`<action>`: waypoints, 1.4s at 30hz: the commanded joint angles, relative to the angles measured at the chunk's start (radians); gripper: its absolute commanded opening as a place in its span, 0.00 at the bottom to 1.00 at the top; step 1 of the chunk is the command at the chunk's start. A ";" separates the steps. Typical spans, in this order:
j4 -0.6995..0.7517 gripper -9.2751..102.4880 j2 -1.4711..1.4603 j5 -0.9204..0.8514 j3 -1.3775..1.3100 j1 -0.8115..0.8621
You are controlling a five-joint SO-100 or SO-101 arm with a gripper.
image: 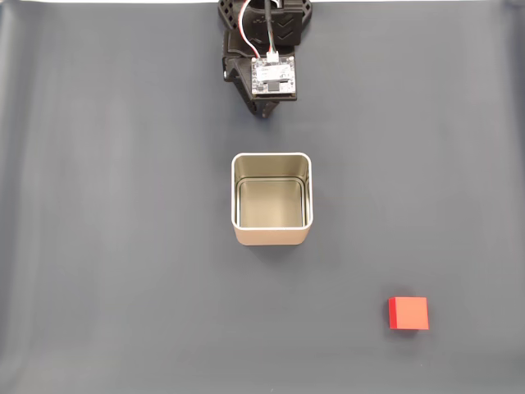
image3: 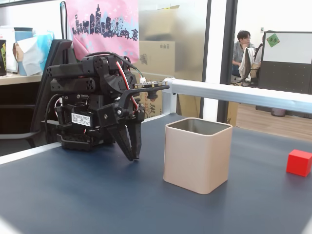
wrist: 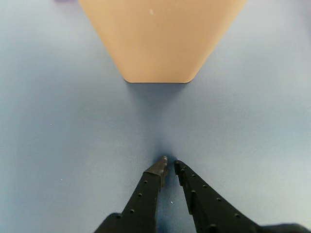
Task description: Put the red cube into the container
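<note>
The red cube [image: 408,313] lies on the dark mat at the lower right in a fixed view, and at the far right edge [image3: 298,162] in a fixed view from the side. The container [image: 271,199] is a square beige tin, lidless and empty, standing mid-mat [image3: 197,155]. In the wrist view its near wall [wrist: 160,36] rises just ahead. My gripper [wrist: 169,165] is shut with nothing between its fingers, tips close to the mat, a short way from the tin [image3: 133,157]. In a fixed view from above it sits folded at the top [image: 264,111].
The dark mat [image: 123,246] covers the table. A silver rail [image3: 243,95] runs along the far table edge. Behind it are boxes, a pink poster and a seated person [image3: 241,48].
</note>
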 commanded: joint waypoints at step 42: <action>-0.028 0.08 0.069 -0.095 0.011 -0.091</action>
